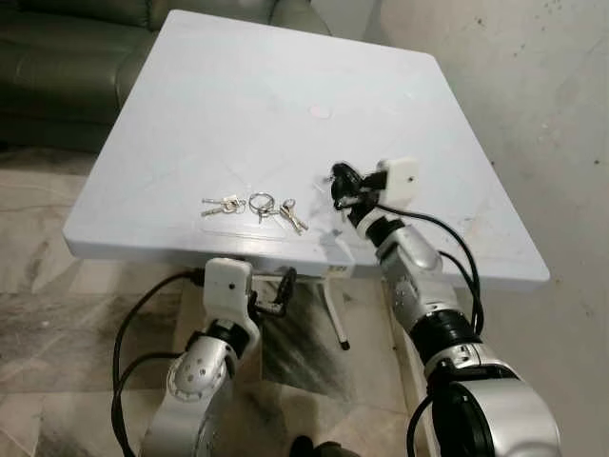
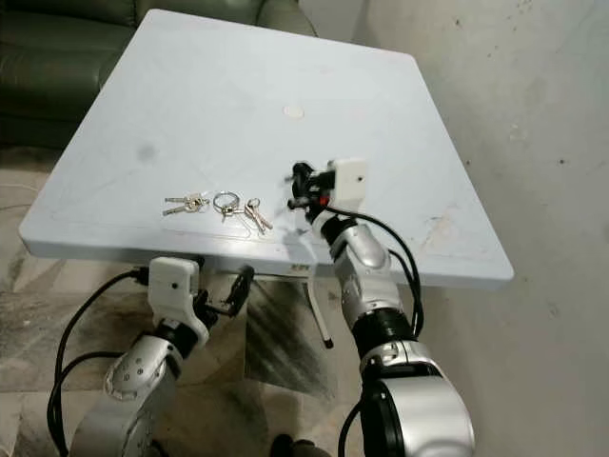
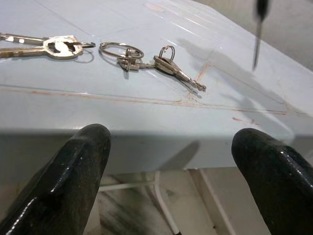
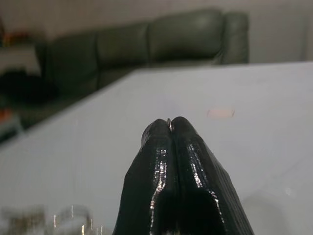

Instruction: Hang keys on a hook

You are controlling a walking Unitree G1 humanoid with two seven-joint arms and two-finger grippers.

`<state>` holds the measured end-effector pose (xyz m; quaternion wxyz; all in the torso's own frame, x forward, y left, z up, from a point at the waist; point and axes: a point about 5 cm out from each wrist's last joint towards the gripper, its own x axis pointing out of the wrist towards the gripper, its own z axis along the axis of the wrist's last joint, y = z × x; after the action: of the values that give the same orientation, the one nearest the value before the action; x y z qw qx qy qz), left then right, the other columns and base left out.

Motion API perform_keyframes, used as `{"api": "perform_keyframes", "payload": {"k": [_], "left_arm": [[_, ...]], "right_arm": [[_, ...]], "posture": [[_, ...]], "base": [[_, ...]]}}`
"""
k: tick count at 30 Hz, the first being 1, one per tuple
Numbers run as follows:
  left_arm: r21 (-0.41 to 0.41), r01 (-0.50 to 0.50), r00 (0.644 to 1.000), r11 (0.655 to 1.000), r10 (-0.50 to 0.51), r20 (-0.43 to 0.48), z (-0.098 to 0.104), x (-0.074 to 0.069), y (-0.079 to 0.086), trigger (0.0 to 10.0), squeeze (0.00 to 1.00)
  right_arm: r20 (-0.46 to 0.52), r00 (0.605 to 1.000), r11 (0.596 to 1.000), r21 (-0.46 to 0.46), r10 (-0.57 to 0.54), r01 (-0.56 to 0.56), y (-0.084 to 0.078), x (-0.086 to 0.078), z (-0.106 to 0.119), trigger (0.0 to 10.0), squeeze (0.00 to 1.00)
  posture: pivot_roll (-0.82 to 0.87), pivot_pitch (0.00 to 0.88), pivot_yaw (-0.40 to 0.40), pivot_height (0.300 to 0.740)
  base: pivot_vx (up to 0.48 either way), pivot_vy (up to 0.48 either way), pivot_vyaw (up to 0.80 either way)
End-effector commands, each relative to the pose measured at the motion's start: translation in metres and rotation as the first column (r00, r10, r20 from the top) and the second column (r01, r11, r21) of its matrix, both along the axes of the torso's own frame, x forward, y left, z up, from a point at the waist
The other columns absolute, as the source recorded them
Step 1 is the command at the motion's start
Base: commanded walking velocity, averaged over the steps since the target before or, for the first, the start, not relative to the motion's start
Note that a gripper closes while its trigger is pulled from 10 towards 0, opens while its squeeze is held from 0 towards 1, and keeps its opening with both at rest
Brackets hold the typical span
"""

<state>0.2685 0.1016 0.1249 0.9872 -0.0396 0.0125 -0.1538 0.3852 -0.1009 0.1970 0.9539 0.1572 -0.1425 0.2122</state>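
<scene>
The big pale square surface (image 1: 238, 105) fills the middle of the scene: smooth, matt, faintly scuffed, with a thin reddish line near its near edge and a small pink spot (image 1: 321, 112) further back. Beyond it on the far left sits a dark green sofa (image 1: 67, 57), leathery with padded cushions; below is veined marble-look floor (image 1: 57, 314).

The right gripper (image 1: 341, 186) hovers over the surface, right of the keys, its glossy black fingers (image 4: 171, 147) pressed together, and the wrist view catches a tiny sliver of metal wire pinched at the tips. What that wire is, I cannot tell. The left gripper (image 1: 276, 290) sits at the near edge, fingers (image 3: 73, 171) well apart, looking across the rim at the keys.

The keys (image 1: 255, 207) lie flat near the near edge: a brass-toned pair on the left, a split ring in the middle, a silvery pair on the right, all thin, hard and shiny.

Where the hook is, I cannot tell from these views. For the pickup, I judge the ring the best target: flat keys on a slick top will skate, so come down steeply, nip the ring or a key bow, and lift slowly so the bunch dangles free.
</scene>
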Motion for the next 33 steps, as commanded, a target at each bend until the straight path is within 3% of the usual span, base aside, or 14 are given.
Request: {"api": "perform_keyframes", "payload": {"k": [1,2,3,5,6,9,12,16,23,27,30,33], "left_arm": [[0.001,-0.014,0.999,1.0,0.014,0.032,0.006,0.009,0.002,10.0,0.0],[0.004,-0.016,0.999,1.0,0.016,0.039,0.008,0.013,0.003,10.0,0.0],[0.009,-0.017,0.999,1.0,0.017,0.051,0.01,0.017,0.004,10.0,0.0],[0.019,-0.019,0.997,1.0,0.017,0.077,0.014,0.024,0.006,10.0,0.0],[0.024,-0.025,0.996,0.999,0.022,0.09,0.017,0.029,0.007,10.0,0.0],[0.012,-0.062,0.989,0.998,0.059,0.135,0.031,0.052,0.013,10.0,0.0],[-0.004,-0.099,0.982,0.995,0.098,0.164,0.042,0.066,0.018,10.0,0.0],[-0.021,-0.109,0.976,0.994,0.111,0.186,0.047,0.074,0.02,10.0,0.0],[-0.06,-0.124,0.966,0.991,0.134,0.223,0.046,0.07,0.025,10.0,0.0],[-0.115,-0.199,0.958,0.973,0.218,0.187,0.035,0.062,0.037,10.0,0.0],[-0.143,-0.217,0.956,0.966,0.24,0.172,0.031,0.055,0.041,10.0,0.0],[-0.114,-0.24,0.952,0.964,0.256,0.166,0.022,0.043,0.044,10.0,0.0]], "right_arm": [[-0.006,1.0,0.994,0.106,-0.027,0.028,-0.01,0.003,0.012,0.0,0.0],[-0.009,0.999,0.991,0.132,-0.036,0.037,-0.013,0.003,0.014,0.0,0.0],[0.013,0.999,0.99,0.131,-0.048,0.046,-0.015,0.002,0.017,2.7,0.0],[0.024,0.996,0.988,0.136,-0.081,0.077,-0.02,0.001,0.02,3.5,0.0],[0.031,0.994,0.988,0.115,-0.106,0.101,-0.024,0.0,0.021,10.0,0.0],[0.139,0.972,0.98,-0.034,-0.191,0.198,-0.034,-0.008,0.024,10.0,0.0],[0.178,0.96,0.972,-0.057,-0.214,0.227,-0.041,-0.016,0.024,10.0,0.0],[0.192,0.954,0.964,-0.092,-0.23,0.251,-0.045,-0.024,0.018,10.0,0.0],[0.205,0.925,0.924,-0.147,-0.321,0.353,-0.06,-0.041,0.005,10.0,0.0],[0.132,0.904,0.889,-0.171,-0.406,0.424,-0.074,-0.053,-0.014,10.0,0.0],[0.084,0.899,0.881,-0.179,-0.43,0.438,-0.076,-0.061,-0.025,10.0,0.0],[0.027,0.9,0.883,-0.186,-0.435,0.432,-0.073,-0.075,-0.04,10.0,0.0]], "posture": [[0.12,0.148,-0.193,0.74],[0.12,0.146,-0.193,0.74],[0.12,0.136,-0.191,0.74],[0.11,0.13,-0.19,0.74],[0.11,0.122,-0.19,0.74],[0.1,0.104,-0.185,0.74],[0.09,0.09,-0.178,0.74],[0.08,0.08,-0.172,0.74],[0.08,0.073,-0.168,0.74],[0.08,0.07,-0.157,0.74],[0.07,0.072,-0.152,0.74],[0.07,0.074,-0.139,0.74]], "base": [[0.0,0.0,0.0],[0.0,0.0,0.0],[0.0,0.0,0.0],[0.0,0.0,0.0],[0.0,0.0,0.0],[0.0,0.0,0.0],[0.0,0.0,0.0],[0.0,0.0,0.0],[0.0,0.0,0.0],[0.0,0.0,0.0],[0.0,0.0,0.0],[0.0,0.0,0.0]]}}
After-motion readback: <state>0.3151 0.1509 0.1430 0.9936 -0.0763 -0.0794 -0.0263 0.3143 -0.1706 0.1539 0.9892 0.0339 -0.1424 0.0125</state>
